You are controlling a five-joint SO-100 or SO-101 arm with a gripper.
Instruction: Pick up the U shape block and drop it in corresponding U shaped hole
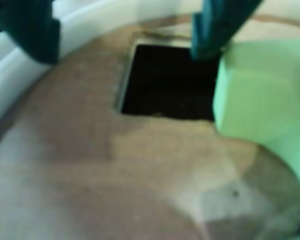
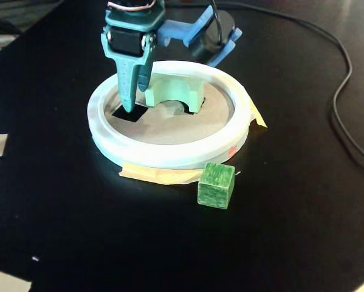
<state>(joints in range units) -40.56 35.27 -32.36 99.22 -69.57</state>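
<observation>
Hanging over the tan disc (image 2: 169, 131), the teal gripper (image 2: 135, 100) stands with its two fingers apart, released and holding nothing; in the wrist view the fingertips (image 1: 207, 47) appear at the top corners, with the gripper (image 1: 124, 50) midway over a dark opening. One U shape block (image 2: 175, 92), pale mint green, sits on the disc just right of the gripper in the fixed view, notch down, close to or touching one finger; which, cannot be told. One white ring (image 2: 169, 155) borders the disc. One darker green cube (image 2: 216, 185) rests outside the ring, on the black table (image 2: 291, 231), touching tan tape (image 2: 157, 175) that shows under the ring. A black cable (image 2: 346, 91) trails along the right side; pale scraps lie at the table's edges. The wrist view shows the dark cutout (image 1: 165, 82) clearly, roughly square, beside the block (image 1: 260, 95); the fixed view shows much of it (image 2: 128, 113) too, and the U shaped hole cannot be identified in either.
</observation>
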